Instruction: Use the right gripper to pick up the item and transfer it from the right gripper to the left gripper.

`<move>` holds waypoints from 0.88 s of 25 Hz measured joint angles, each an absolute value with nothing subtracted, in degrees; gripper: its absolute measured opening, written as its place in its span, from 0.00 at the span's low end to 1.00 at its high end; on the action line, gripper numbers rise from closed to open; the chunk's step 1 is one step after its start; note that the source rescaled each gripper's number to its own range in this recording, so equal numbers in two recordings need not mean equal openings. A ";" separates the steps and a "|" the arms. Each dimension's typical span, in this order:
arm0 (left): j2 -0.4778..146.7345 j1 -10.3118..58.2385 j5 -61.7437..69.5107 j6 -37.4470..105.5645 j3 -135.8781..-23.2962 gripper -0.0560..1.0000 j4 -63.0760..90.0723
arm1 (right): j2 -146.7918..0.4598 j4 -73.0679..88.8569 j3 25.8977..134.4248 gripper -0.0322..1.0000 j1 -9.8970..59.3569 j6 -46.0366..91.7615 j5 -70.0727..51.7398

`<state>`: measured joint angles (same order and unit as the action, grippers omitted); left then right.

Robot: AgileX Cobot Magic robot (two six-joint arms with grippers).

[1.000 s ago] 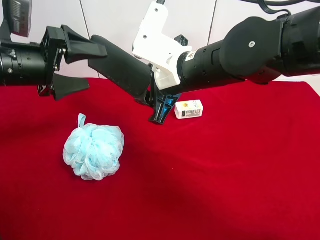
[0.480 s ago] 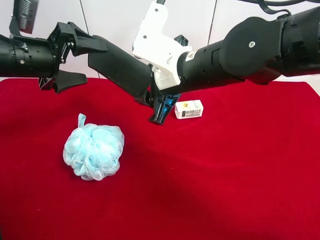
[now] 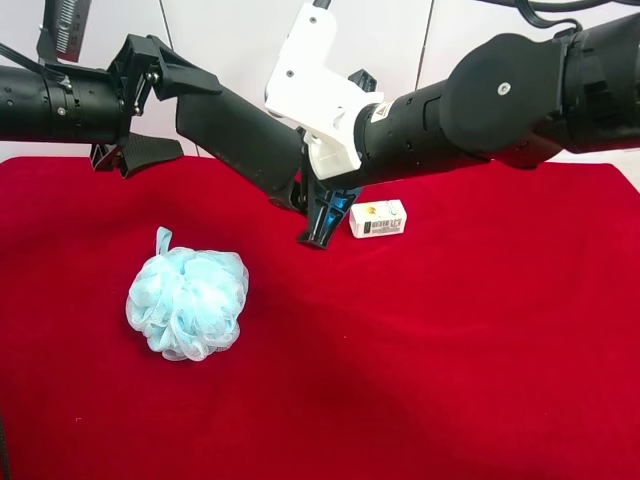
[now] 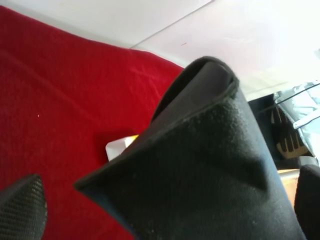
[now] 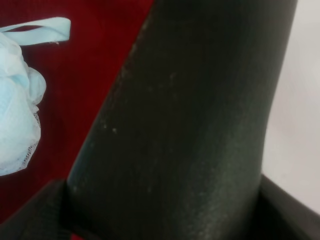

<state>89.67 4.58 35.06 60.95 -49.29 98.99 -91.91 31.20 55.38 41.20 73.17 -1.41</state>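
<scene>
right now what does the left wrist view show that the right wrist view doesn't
Only the left wrist view: the small white printed box and the left gripper's black fingertips, standing wide apart. Only the right wrist view: the fluffy light-blue mesh pouf with its ribbon loop. Both: the dark grey-black oblong flat case filling much of the frame, the red cloth and the pale wall.

item [image 3: 240, 140]: dark, held above the cloth, slanting from 10 to 4 o'clock
right gripper [image 3: 305, 203]: white housing, clamped on the item's 4 o'clock end
left gripper [image 3: 196, 118]: jaws spread either side of the item's 10 o'clock end
pouf [image 3: 188, 303]: light blue, on the red cloth [image 3: 450, 350], at 7 o'clock from the item
white box [image 3: 378, 218]: just beside the right gripper, at its 3 o'clock
</scene>
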 joint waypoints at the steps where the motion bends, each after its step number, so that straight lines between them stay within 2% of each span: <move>1: 89.73 4.58 35.06 60.71 -49.29 1.00 98.99 | -91.91 31.20 55.38 0.03 41.20 73.17 -1.41; 12: 89.84 4.96 35.12 58.30 -52.56 1.00 99.05 | -91.91 31.20 55.38 0.03 41.20 73.17 -1.35; 22: 93.76 8.70 34.78 57.88 -53.37 1.00 98.99 | -91.91 31.20 55.21 0.03 41.20 73.11 -1.35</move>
<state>93.76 8.70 34.78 57.88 -53.37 98.99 -91.91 31.20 55.21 41.20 73.11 -1.35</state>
